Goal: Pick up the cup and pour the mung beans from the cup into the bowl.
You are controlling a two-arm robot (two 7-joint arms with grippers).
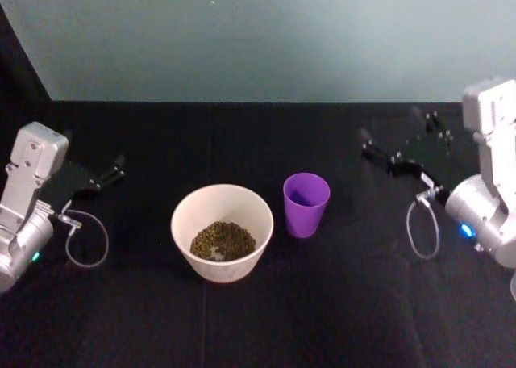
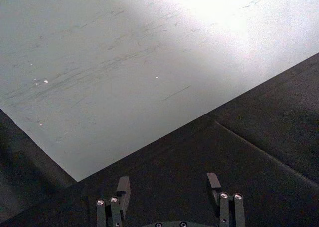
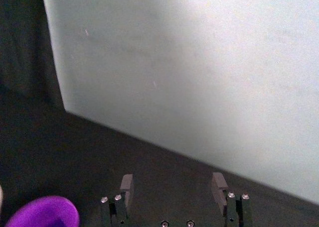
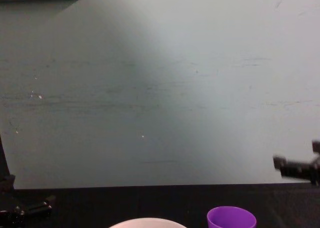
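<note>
I see the purple cup [image 1: 306, 203] standing upright on the black desk [image 1: 347, 303], just to the right of the bowl [image 1: 222, 232]. The pale, round bowl is wider than the cup and holds a heap of mung beans [image 1: 223, 241].

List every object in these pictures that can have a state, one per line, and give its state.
Cup: upright, standing free beside the bowl.
Bowl: upright, mung beans inside.
Left hand: open, empty, at the table's left.
Right hand: open, empty, right of the cup.
</note>
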